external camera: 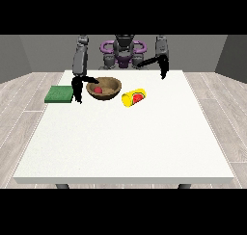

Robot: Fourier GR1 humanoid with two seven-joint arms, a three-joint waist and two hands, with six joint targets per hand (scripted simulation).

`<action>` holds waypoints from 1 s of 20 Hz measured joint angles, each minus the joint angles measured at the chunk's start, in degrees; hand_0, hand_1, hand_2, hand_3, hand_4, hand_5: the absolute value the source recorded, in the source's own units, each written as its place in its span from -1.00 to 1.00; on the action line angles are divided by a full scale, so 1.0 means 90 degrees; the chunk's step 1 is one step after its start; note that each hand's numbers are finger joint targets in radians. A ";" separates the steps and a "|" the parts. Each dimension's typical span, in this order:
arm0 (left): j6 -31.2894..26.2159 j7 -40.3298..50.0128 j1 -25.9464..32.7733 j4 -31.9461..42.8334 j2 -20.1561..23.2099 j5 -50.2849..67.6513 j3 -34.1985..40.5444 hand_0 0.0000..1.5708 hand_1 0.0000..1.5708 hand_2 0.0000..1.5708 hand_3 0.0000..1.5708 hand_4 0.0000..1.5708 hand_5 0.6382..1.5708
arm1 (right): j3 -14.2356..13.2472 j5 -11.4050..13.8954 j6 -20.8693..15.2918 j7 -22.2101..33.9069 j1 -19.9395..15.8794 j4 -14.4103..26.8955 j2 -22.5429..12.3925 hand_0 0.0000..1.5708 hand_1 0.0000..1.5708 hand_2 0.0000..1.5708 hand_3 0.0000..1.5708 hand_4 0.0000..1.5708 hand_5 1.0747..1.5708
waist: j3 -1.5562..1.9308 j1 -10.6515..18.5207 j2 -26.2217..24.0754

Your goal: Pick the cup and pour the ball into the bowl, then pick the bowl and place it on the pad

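My hand at the view's left (77, 90) hung beside the round brown wooden bowl (110, 89), its thumb reaching to the rim; whether the fingers gripped it I could not tell. A small red ball (98, 90) lay inside the bowl. The yellow cup with a red band (133, 97) lay on its side just beside the bowl on the white table (125, 142). The flat green square pad (59, 94) sat near my hand. My other hand at the view's right (164, 73) hung well apart, its fingers unreadable.
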 measured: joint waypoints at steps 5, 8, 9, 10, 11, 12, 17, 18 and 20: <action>-0.0018 0.0251 -0.0090 -0.0326 -0.0024 -0.0055 -0.0223 -1.00 -1.00 -1.00 -1.00 -1.00 0.98 | -0.0143 -0.0118 0.0037 -0.0352 -0.0024 0.0118 0.0001 -1.00 -1.00 -1.00 -1.00 -0.69 0.84 | -0.0061 0.0167 0.0106; -0.0020 0.0253 -0.0077 -0.0313 -0.0015 -0.0054 -0.0207 -1.00 -1.00 -1.00 -1.00 -1.00 0.98 | -0.0134 -0.0173 -0.0067 -0.0252 -0.0107 0.0093 0.0154 -1.00 -1.00 -1.00 -1.00 -0.63 0.87 | -0.0065 0.0186 0.0050; -0.0010 0.0201 -0.0012 -0.0234 0.0003 -0.0047 -0.0172 -1.00 -1.00 -1.00 -1.00 -1.00 0.98 | -0.0093 -0.0176 -0.0113 -0.0075 -0.0159 0.0077 0.0204 -1.00 -1.00 -1.00 -1.00 -0.55 0.89 | -0.0054 0.0141 -0.0025; -0.0082 0.0208 0.0066 -0.0213 0.0015 -0.0024 -0.0187 -1.00 -1.00 -1.00 -1.00 -1.00 0.98 | -0.0106 -0.0211 -0.0207 0.0105 -0.0233 0.0108 0.0243 -1.00 -1.00 -1.00 -1.00 -0.54 0.90 | -0.0036 0.0188 -0.0116; -0.0128 0.0183 0.0104 -0.0167 0.0053 0.0031 -0.0132 -1.00 -1.00 -1.00 -1.00 -1.00 0.98 | -0.0079 -0.0224 -0.0275 0.0259 -0.0320 0.0115 0.0305 -1.00 -1.00 -1.00 -1.00 -0.56 0.90 | -0.0013 0.0157 -0.0178; -0.0125 0.0093 0.0160 -0.0104 0.0095 0.0045 -0.0082 -1.00 -1.00 -1.00 -1.00 -1.00 0.98 | -0.0043 -0.0229 -0.0320 0.0394 -0.0407 0.0112 0.0359 -1.00 -1.00 -1.00 -1.00 -0.52 0.92 | 0.0005 0.0117 -0.0201; -0.0264 0.0107 0.0359 -0.0162 0.0163 0.0147 -0.0029 -1.00 -1.00 -1.00 -1.00 -1.00 0.99 | 0.0077 -0.0199 -0.0717 0.0541 -0.0534 0.0293 0.0719 -1.00 -1.00 -1.00 -1.00 -0.52 0.92 | 0.0049 0.0129 -0.0342; -0.0287 0.0126 0.0355 -0.0190 0.0185 0.0188 0.0010 -1.00 -1.00 -1.00 -1.00 -1.00 0.99 | 0.0083 -0.0196 -0.0727 0.0573 -0.0541 0.0327 0.0696 -0.19 -0.19 -0.62 -1.00 -0.29 1.00 | 0.0042 0.0124 -0.0345; -0.0306 0.0064 0.0323 -0.0204 0.0236 0.0209 0.0051 -1.00 -1.00 -1.00 -1.00 -1.00 0.99 | 0.0136 -0.0080 -0.0956 0.0684 -0.0525 0.0359 0.0602 1.00 1.00 1.00 1.00 0.22 0.94 | -0.0008 0.0127 -0.0327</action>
